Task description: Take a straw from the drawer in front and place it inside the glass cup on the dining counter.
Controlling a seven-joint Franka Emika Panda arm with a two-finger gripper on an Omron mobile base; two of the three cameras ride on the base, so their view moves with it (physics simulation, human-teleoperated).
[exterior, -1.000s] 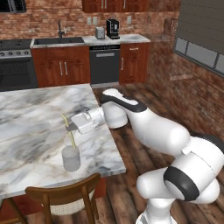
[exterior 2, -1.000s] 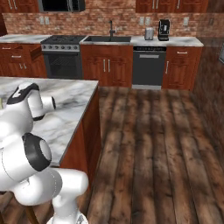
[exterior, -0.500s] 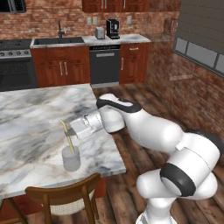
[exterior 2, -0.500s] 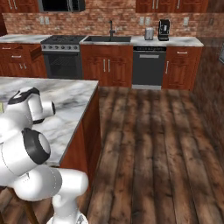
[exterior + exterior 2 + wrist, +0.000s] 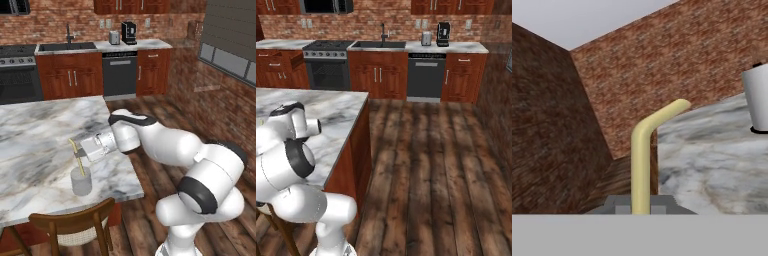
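Left base view: the white arm reaches leftward over the dining counter [image 5: 30, 135], a white marble surface with grey veins, and its gripper [image 5: 84, 151] has the jaws clenched on the straw [image 5: 76, 156]. The straw is thin and pale yellow, with a short bent section at its upper end; its long section slants downward, and its lower end lies at the mouth of the glass cup [image 5: 81, 181]. Whether that end is inside the cup or just above its rim cannot be told. The glass cup is a small, translucent greyish cylinder without a handle, standing upright on the surface near the front edge, just behind the back of a wooden chair [image 5: 75, 225]. Hand view: the straw [image 5: 643, 160] rises from between the jaws as a smooth yellow tube and bends to the right near its top; the veined marble [image 5: 712, 160] lies behind it, against a brick wall [image 5: 662, 65].
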